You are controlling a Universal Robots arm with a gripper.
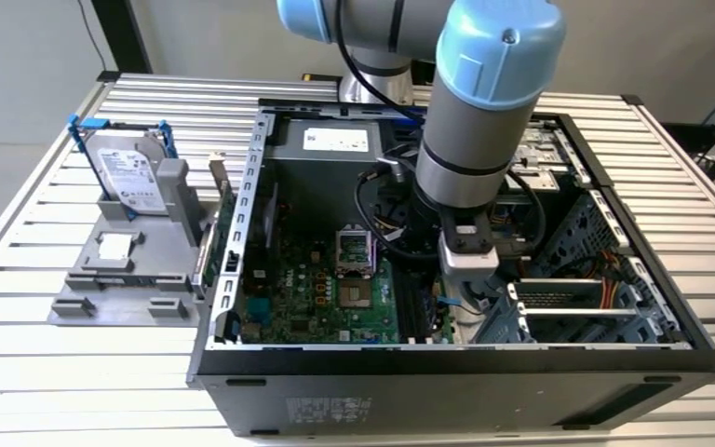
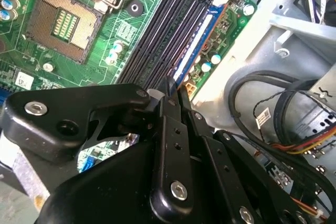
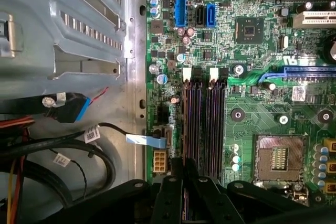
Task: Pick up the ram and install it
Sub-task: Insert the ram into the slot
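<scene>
Over the motherboard [image 3: 252, 108], fingers [image 2: 169, 103] pinched on the ram [image 2: 197, 38], lengthwise along the slots [image 3: 205, 124].

One hard drive [image 1: 130, 172], four memory slots [image 3: 203, 124]

Even, diffuse daylight is washing the ribbed aluminium table top [image 1: 72, 372] in the exterior view; the open black computer case [image 1: 457, 372] is holding deeper shade inside; in the second wrist view a bright green glare is flaring off the green motherboard [image 2: 105, 40], while the near black gripper linkage [image 2: 173, 182] is looking soft; in the first wrist view the grey metal drive cage [image 3: 68, 30] is appearing pale, slightly washed.
</scene>
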